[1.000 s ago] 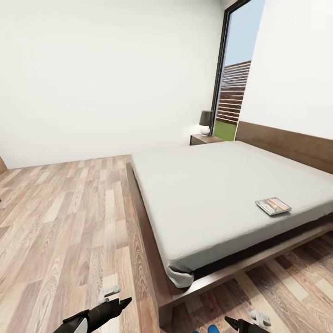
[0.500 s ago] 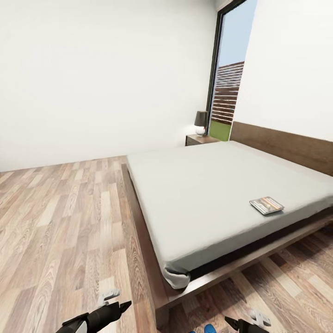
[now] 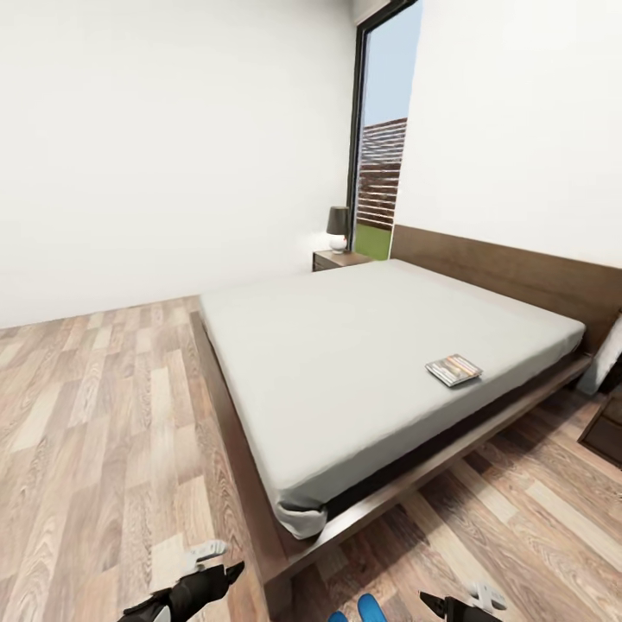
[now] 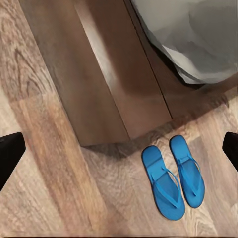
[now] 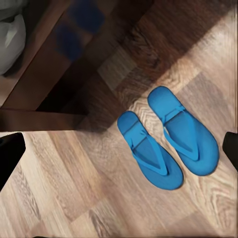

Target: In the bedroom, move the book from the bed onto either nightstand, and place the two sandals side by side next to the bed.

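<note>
The book (image 3: 453, 370) lies flat on the pale grey mattress of the bed (image 3: 345, 345), near its right side. One nightstand (image 3: 339, 258) stands at the far side of the bed by the window. Two blue sandals (image 3: 367, 607) lie side by side on the floor at the bed's near corner, one sandal (image 4: 162, 184) beside the other (image 4: 187, 170); they appear again in the right wrist view (image 5: 148, 152) (image 5: 184, 130). My left gripper (image 3: 220, 566) (image 4: 119, 151) and right gripper (image 3: 449, 602) (image 5: 119, 148) hang above the floor there, both open with nothing held.
A dark lamp (image 3: 337, 226) stands on the far nightstand. A dark wooden piece of furniture (image 3: 605, 429) sits at the right edge, beside the headboard (image 3: 510, 272). The bed's dark platform corner (image 4: 114, 84) juts out near the sandals. Wood-plank floor (image 3: 95, 415) stretches left of the bed.
The whole head view has swung right, so the bed and book sit further left in the picture. The dark furniture at the right edge has come into view. The grippers keep their pose.
</note>
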You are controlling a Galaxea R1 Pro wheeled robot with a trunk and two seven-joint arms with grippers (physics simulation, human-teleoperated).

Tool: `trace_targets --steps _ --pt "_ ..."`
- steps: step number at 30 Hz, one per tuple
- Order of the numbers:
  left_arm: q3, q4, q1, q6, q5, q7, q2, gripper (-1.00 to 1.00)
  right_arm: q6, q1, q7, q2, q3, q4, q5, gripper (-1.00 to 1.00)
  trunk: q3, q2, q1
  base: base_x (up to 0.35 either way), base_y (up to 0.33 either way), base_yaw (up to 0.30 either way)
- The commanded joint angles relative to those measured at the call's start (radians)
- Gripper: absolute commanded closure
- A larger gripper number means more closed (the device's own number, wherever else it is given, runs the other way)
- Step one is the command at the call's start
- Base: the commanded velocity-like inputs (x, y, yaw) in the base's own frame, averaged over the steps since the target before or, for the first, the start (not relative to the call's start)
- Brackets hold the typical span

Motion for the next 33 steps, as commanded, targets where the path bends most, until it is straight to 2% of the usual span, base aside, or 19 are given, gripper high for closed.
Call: trace_targets --steps 1,4,7,10,11,13,19,26,33 --pt "-0.002 0.0 0.0 0.004 -0.011 0.036 -0.012 -1.0 0.004 -0.001 0.002 0.0 0.008 0.0 -0.01 -1.0 -0.001 0.0 0.0 0.0 0.0 -0.212" --pt "-0.011 0.001 0.0 0.002 -0.061 0.125 -0.037 -1.0 0.004 -0.001 0.0 0.0 0.008 0.001 -0.011 -1.0 -0.001 0.0 0.0 0.0 0.0 -0.163" --pt "-0.013 0.003 0.0 0.002 -0.092 0.157 -0.047 -1.0 0.004 -0.001 -0.028 0.0 0.008 0.002 -0.011 -1.0 -0.001 0.0 0.0 0.0 0.0 -0.124" --pt "-0.013 0.04 0.0 0.001 -0.114 0.175 -0.051 -1.0 -0.026 -0.001 -0.247 0.001 0.009 0.002 -0.012 -1.0 -0.001 0.0 0.0 0.0 0.0 -0.122" --pt "-0.013 0.048 0.0 0.0 -0.116 0.177 -0.051 -1.0 -0.033 -0.001 -0.295 0.001 0.009 0.002 -0.012 -1.0 -0.001 0.0 0.0 0.0 0.0 -0.127" --pt "-0.012 0.058 0.001 -0.021 -0.116 0.177 -0.049 -1.0 -0.039 -0.001 -0.346 0.001 0.009 0.002 -0.012 -1.0 -0.001 0.0 0.0 0.0 0.0 -0.116" --pt "-0.012 0.097 0.006 -0.062 -0.117 0.178 -0.045 -1.0 -0.043 -0.001 -0.379 0.004 0.009 0.002 -0.01 -1.0 -0.002 0.0 0.0 0.0 0.0 -0.087" --pt "-0.013 0.106 0.009 -0.067 -0.118 0.179 -0.046 -1.0 -0.044 -0.001 -0.381 0.006 0.009 0.002 -0.01 -1.0 -0.003 0.0 0.0 0.0 0.0 -0.108" --pt "-0.014 0.106 0.009 -0.069 -0.117 0.179 -0.047 -1.0 -0.044 -0.001 -0.374 0.005 0.009 0.002 -0.01 -1.0 -0.003 0.0 0.0 0.0 0.0 -0.251"
